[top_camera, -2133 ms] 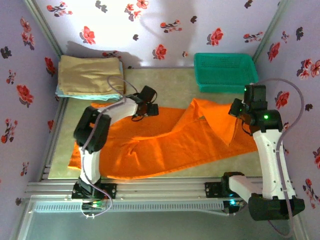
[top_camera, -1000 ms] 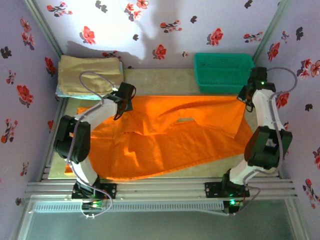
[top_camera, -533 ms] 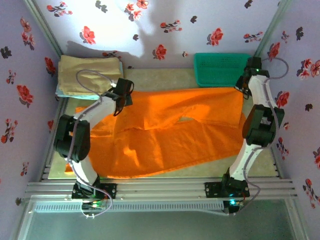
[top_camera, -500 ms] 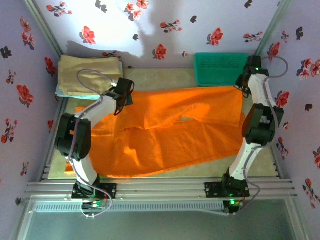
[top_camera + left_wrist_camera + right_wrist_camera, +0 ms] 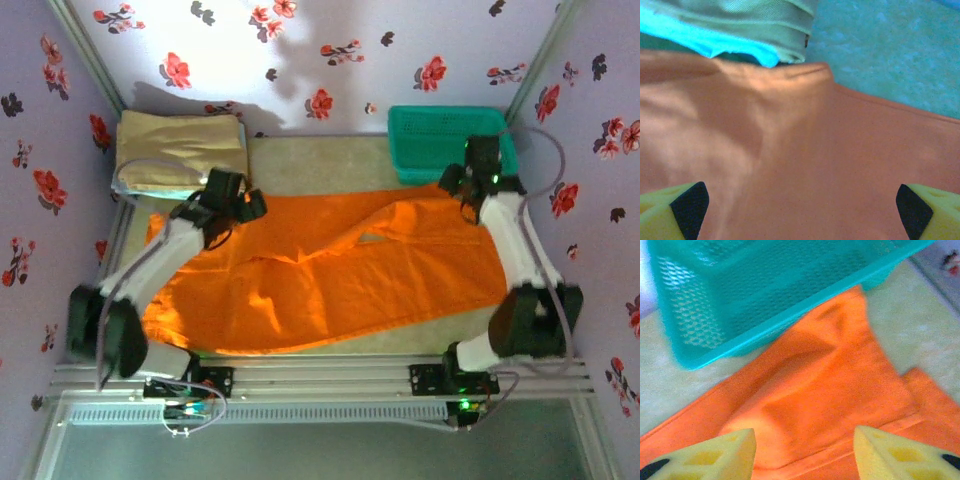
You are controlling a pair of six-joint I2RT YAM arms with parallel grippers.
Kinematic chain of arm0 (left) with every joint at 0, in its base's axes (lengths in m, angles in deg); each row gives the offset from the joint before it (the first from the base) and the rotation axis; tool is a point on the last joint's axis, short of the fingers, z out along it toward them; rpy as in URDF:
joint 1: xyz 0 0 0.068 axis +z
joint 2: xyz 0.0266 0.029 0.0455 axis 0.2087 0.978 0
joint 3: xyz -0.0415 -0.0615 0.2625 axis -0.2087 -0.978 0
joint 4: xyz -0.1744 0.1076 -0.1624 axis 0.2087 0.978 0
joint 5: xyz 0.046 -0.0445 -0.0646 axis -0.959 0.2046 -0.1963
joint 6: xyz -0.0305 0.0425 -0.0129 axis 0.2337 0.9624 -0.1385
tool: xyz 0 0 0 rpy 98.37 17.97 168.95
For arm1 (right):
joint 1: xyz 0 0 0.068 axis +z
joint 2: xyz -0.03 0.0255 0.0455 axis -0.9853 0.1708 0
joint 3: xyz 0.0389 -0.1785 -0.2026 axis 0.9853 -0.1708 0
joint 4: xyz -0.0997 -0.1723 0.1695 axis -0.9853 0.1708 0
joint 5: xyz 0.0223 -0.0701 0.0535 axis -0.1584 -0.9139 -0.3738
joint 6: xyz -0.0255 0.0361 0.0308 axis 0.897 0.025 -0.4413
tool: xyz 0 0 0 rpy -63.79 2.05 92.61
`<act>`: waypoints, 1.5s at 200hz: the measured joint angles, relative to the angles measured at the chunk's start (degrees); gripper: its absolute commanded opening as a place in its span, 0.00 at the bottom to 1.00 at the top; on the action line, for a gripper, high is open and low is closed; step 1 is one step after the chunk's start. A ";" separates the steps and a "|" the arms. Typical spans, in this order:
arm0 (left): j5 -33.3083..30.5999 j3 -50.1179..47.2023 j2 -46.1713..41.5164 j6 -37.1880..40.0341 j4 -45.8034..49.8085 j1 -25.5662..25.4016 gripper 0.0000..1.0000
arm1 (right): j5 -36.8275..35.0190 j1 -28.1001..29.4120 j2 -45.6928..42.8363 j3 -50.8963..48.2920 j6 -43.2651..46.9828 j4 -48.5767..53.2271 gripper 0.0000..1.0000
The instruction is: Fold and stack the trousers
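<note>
One pair of orange trousers (image 5: pixel 330 270) lies spread across the tabletop (image 5: pixel 330 160), its far corners beside the tan cloth (image 5: pixel 180 150) and the green basket (image 5: pixel 440 140). Left jaws stand wide open over its left end; right jaws gape empty beside the basket.

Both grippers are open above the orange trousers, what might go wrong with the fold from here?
1. A corner of the trousers reaches the green basket beside the right gripper; the next grab could snag or shove it.
2. Near the left gripper their edge lies beside the light blue folded cloth under the tan folded cloth; a low pinch might catch that too.
3. The legs overlap unevenly, so another fold may come out lopsided.
</note>
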 measured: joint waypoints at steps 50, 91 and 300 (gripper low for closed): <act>1.73 -27.34 -17.77 -14.29 4.81 1.70 1.00 | 10.23 8.37 -5.38 -27.65 -9.25 -12.33 0.00; 4.55 -35.45 -18.64 -19.98 0.85 9.40 0.97 | 10.84 8.13 -2.14 -36.72 -12.74 -13.62 0.00; 19.28 -35.60 -19.21 -14.60 -7.85 29.90 0.97 | 16.13 -13.73 -14.49 -28.70 -17.55 1.81 0.39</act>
